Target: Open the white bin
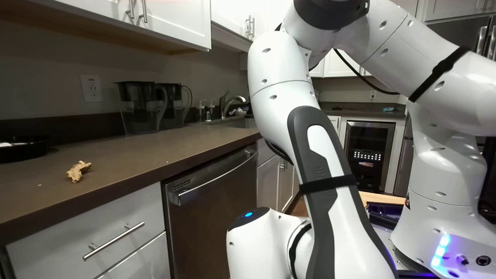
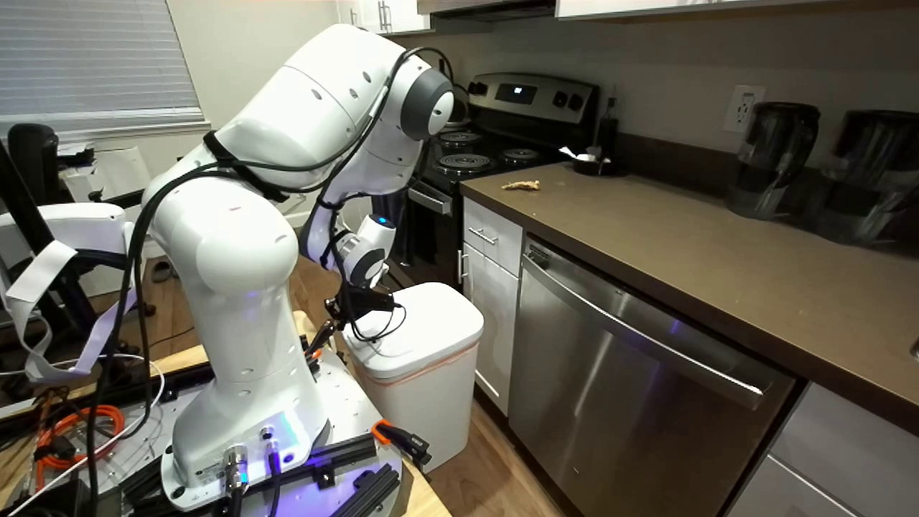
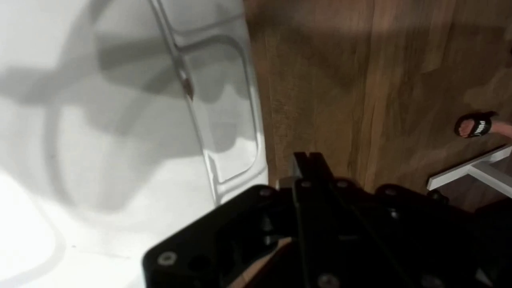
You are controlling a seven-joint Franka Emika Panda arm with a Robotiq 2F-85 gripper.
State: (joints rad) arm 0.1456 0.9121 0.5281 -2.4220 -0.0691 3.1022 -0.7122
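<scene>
The white bin [image 2: 431,402] stands on the floor between the robot's table and the cabinets, with its flat lid [image 2: 431,316] down. A pinkish liner edge shows below the lid. In the wrist view the bin's white top [image 3: 120,168] fills the left side, with a recessed panel [image 3: 228,116] along its edge. My gripper [image 2: 313,350] is low at the bin's side facing the robot base. In the wrist view the gripper [image 3: 307,155] has its fingertips together, nothing between them, over the floor just beyond the bin's edge. I cannot tell whether it touches the bin. The bin is out of view in an exterior view.
The robot's table [image 2: 423,495] and its base [image 2: 244,402] are close beside the bin. Cabinets [image 2: 492,316], a dishwasher [image 2: 610,359] and a stove [image 2: 474,158] stand around it. A foot in a black sandal [image 3: 476,126] and white furniture legs [image 3: 468,172] show on the wooden floor [image 3: 320,100].
</scene>
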